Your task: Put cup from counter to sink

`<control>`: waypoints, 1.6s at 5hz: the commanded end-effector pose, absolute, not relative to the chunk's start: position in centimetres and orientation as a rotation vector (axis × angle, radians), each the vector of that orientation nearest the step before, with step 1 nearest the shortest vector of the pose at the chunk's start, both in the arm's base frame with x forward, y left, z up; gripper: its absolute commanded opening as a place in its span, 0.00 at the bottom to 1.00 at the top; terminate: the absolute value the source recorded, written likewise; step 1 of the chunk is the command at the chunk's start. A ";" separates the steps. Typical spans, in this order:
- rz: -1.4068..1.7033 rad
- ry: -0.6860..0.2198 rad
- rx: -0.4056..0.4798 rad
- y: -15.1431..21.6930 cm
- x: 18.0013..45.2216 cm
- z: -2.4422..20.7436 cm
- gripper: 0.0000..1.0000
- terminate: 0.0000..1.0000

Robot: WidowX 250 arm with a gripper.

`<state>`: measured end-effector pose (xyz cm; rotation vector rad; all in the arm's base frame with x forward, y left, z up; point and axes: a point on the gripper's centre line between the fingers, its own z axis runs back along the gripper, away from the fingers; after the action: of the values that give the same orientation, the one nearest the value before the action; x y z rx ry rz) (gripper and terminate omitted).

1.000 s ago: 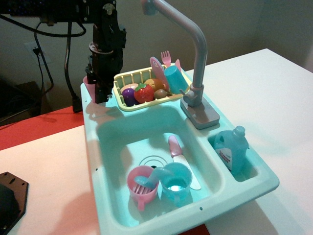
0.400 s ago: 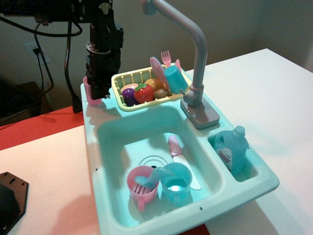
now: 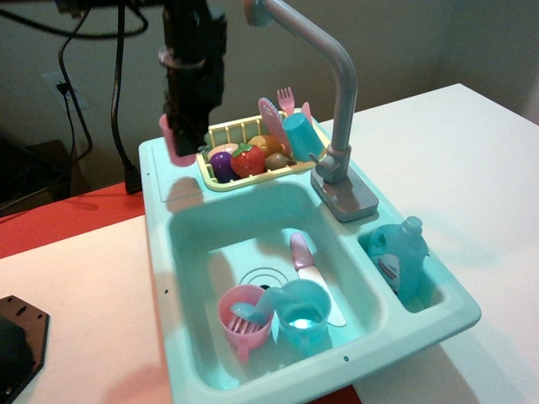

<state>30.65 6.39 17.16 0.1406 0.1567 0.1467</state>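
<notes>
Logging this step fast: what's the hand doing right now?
Hand: closed on the pink cup, held just above the counter.

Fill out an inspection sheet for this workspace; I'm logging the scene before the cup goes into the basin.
Surface: white tabletop carrying a toy sink unit; red surface at far left.
Job's things: pink cup held above the counter, lifted clear; sink not yet reached.
Clutter: in the sink a pink handled cup, blue cup and toy knife; yellow basket with toy fruit; blue bottle in the side compartment; grey faucet.
Grippers: gripper shut on the cup.
Cables: black cables hanging behind the arm.
Surroundings: wall outlet; black object at lower left.
</notes>
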 end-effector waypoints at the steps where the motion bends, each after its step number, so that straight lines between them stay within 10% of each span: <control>1: 0.079 0.064 0.105 2.9 32.9 19.2 0.00 0.00; 6: 0.053 0.153 0.097 -1.7 33.6 11.0 0.00 0.00; 7: 0.079 0.166 0.093 -1.3 33.6 11.1 1.00 0.00; 8: 0.083 0.182 0.102 -1.2 33.5 11.6 1.00 0.00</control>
<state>32.30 -1.12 10.25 0.1084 0.2601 0.0871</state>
